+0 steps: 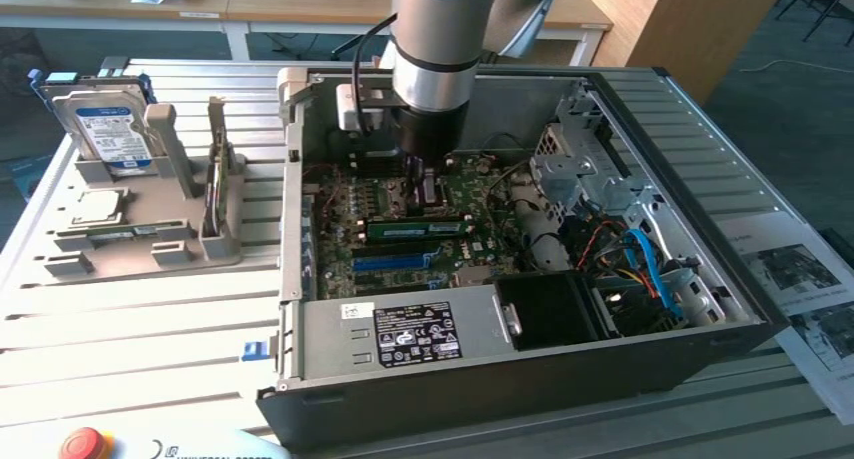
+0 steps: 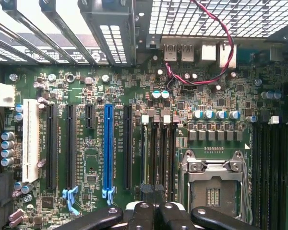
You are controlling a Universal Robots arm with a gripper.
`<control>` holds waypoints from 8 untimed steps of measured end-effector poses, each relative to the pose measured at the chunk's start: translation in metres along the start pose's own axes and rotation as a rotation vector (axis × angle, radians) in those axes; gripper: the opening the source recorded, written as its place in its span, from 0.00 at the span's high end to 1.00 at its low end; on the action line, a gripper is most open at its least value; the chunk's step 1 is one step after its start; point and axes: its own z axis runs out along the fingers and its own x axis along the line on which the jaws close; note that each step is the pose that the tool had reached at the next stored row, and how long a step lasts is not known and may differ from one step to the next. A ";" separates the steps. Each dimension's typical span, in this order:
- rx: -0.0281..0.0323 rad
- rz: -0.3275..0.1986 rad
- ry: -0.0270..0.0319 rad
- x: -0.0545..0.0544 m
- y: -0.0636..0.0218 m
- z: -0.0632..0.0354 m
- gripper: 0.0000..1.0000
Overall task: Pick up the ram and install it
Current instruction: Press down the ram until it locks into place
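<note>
The closed pincer point(image 2: 153, 211) hangs over the motherboard point(image 2: 134, 120); the exterior view adds a seated ram point(image 1: 416, 226).

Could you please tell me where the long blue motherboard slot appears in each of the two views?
Exterior view: the blue slot lies on the motherboard inside the open case, between the green ram stick and the power supply.
Wrist view: the blue slot runs among the black slots, with a white slot further off.
Shared landmark: the gripper, poised over the board.
</note>
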 end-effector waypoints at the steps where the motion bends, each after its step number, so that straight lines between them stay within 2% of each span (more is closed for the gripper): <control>1: 0.0000 0.000 0.0001 0.000 0.0000 0.0000 0.90; 8: 0.0000 0.000 0.0000 0.002 0.0002 0.0000 0.90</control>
